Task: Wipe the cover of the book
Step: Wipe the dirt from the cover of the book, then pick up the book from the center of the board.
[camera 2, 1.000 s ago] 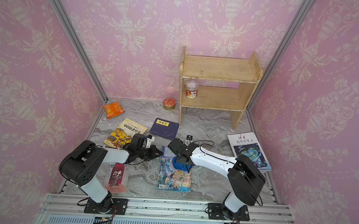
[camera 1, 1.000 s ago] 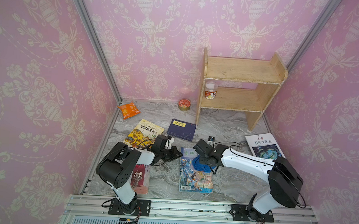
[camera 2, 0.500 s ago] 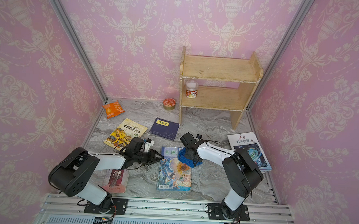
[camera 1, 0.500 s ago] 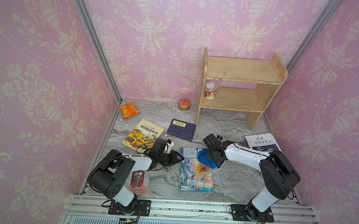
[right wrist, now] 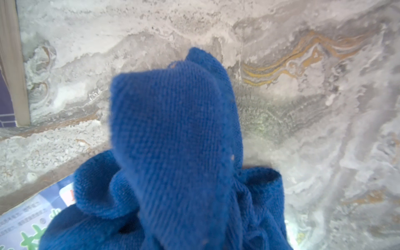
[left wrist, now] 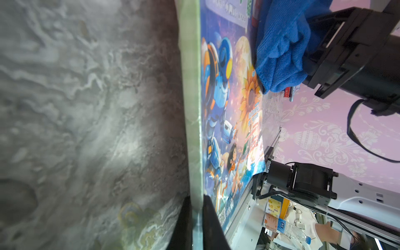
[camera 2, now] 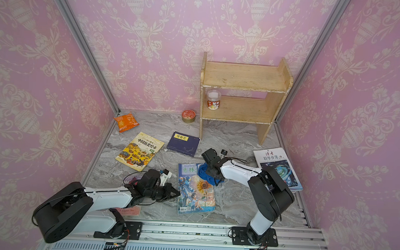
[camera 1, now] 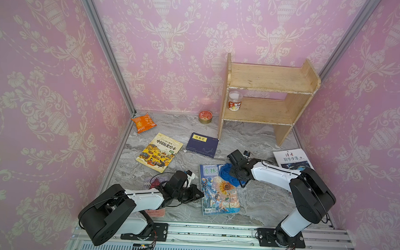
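The book (camera 1: 219, 190), the one with a robot and a sunflower on its cover, lies flat at the front of the marble tabletop (camera 1: 260, 204), between the two arms. The left fingers (camera 1: 197, 195) are closed on its left edge. The left wrist view shows one finger on either side of that edge. The right fingers (camera 1: 236, 173) are clamped on a bunched blue cloth (camera 1: 226, 172), which hides their tips. The cloth sits on the book's far right corner, partly on the cover and partly lapping over onto the tabletop beside it.

At the back right stands a wooden shelf (camera 1: 269, 78). Its lower board carries a small lidded cup (camera 1: 235, 103) with a red label, upright at the left end. I cannot tell what is inside it. Just left of the shelf's foot, a flat round tin (camera 1: 205, 117) with a red top rests on the tabletop. An orange snack bag (camera 1: 143, 123) lies in the far left corner.

Other books lie about. A yellow picture book (camera 1: 159, 152) and a dark blue book (camera 1: 202, 145) are behind the sunflower one, apart from it. A white magazine (camera 1: 291, 158) lies by the right wall, partly under the right arm. A pinkish book (camera 1: 154, 213) lies under the left arm.
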